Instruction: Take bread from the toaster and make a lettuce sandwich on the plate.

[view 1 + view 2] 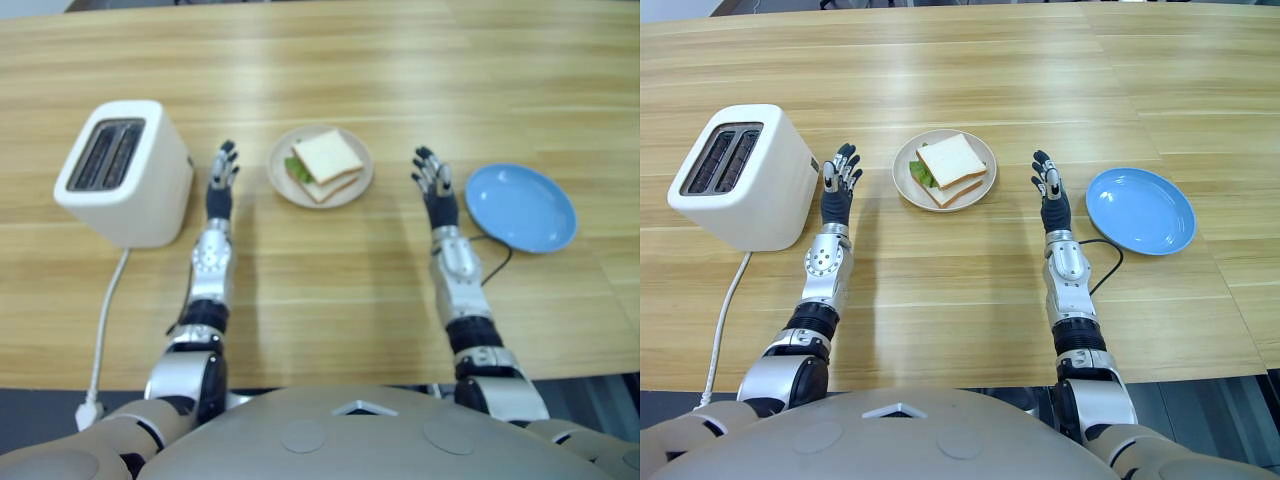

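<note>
Both the left hand (837, 185) and right hand (1050, 190) are open and empty beside the plate (903, 176), so a careless sweep could topple the skewed sandwich (955, 160).

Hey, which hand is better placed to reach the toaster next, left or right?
Left, probably. The left hand lies open between the toaster and the sandwich plate; the right hand lies beyond that plate, beside the blue plate, so it would have to cross the sandwich.

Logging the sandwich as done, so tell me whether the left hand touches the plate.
Apart. The right eye view shows a strip of bare table between the left hand and the plate.
</note>
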Action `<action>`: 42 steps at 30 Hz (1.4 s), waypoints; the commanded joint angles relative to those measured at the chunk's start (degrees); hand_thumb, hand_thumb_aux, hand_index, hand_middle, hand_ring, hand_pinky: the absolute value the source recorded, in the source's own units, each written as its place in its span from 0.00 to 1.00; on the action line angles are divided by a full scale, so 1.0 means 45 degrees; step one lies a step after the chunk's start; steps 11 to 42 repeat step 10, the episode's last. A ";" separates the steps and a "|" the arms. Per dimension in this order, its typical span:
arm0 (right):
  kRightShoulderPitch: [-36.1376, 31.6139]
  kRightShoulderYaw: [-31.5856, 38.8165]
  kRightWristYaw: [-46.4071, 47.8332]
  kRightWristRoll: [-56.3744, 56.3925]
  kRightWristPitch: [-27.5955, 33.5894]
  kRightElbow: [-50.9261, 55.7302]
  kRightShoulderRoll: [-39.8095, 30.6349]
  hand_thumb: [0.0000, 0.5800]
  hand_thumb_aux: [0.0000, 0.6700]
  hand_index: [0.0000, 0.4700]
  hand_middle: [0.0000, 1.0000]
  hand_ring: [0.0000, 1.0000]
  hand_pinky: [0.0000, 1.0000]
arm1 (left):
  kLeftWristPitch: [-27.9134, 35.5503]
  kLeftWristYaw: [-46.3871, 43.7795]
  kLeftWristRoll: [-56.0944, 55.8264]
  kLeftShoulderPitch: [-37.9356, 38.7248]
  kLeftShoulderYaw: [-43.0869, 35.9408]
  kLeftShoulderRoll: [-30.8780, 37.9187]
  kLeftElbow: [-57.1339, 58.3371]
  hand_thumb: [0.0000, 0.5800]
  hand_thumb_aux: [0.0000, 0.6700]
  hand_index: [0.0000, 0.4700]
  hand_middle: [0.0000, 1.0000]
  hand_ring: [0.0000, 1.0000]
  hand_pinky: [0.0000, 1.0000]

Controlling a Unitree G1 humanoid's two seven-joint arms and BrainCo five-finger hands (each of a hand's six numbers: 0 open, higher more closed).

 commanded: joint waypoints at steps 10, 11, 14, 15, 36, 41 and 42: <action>-0.0052 -0.0096 0.0084 -0.0164 -0.0063 0.0185 0.0116 0.00 0.00 0.00 0.00 0.00 0.00 | -0.0164 0.0200 0.0322 -0.0066 0.0012 0.0099 0.0282 0.00 0.00 0.00 0.00 0.00 0.00; -0.0052 -0.0096 0.0084 -0.0164 -0.0063 0.0185 0.0116 0.00 0.00 0.00 0.00 0.00 0.00 | -0.0164 0.0200 0.0322 -0.0066 0.0012 0.0099 0.0282 0.00 0.00 0.00 0.00 0.00 0.00; -0.0052 -0.0096 0.0084 -0.0164 -0.0063 0.0185 0.0116 0.00 0.00 0.00 0.00 0.00 0.00 | -0.0164 0.0200 0.0322 -0.0066 0.0012 0.0099 0.0282 0.00 0.00 0.00 0.00 0.00 0.00; -0.0052 -0.0096 0.0084 -0.0164 -0.0063 0.0185 0.0116 0.00 0.00 0.00 0.00 0.00 0.00 | -0.0164 0.0200 0.0322 -0.0066 0.0012 0.0099 0.0282 0.00 0.00 0.00 0.00 0.00 0.00; -0.0052 -0.0096 0.0084 -0.0164 -0.0063 0.0185 0.0116 0.00 0.00 0.00 0.00 0.00 0.00 | -0.0164 0.0200 0.0322 -0.0066 0.0012 0.0099 0.0282 0.00 0.00 0.00 0.00 0.00 0.00; -0.0052 -0.0096 0.0084 -0.0164 -0.0063 0.0185 0.0116 0.00 0.00 0.00 0.00 0.00 0.00 | -0.0164 0.0200 0.0322 -0.0066 0.0012 0.0099 0.0282 0.00 0.00 0.00 0.00 0.00 0.00; -0.0052 -0.0096 0.0084 -0.0164 -0.0063 0.0185 0.0116 0.00 0.00 0.00 0.00 0.00 0.00 | -0.0164 0.0200 0.0322 -0.0066 0.0012 0.0099 0.0282 0.00 0.00 0.00 0.00 0.00 0.00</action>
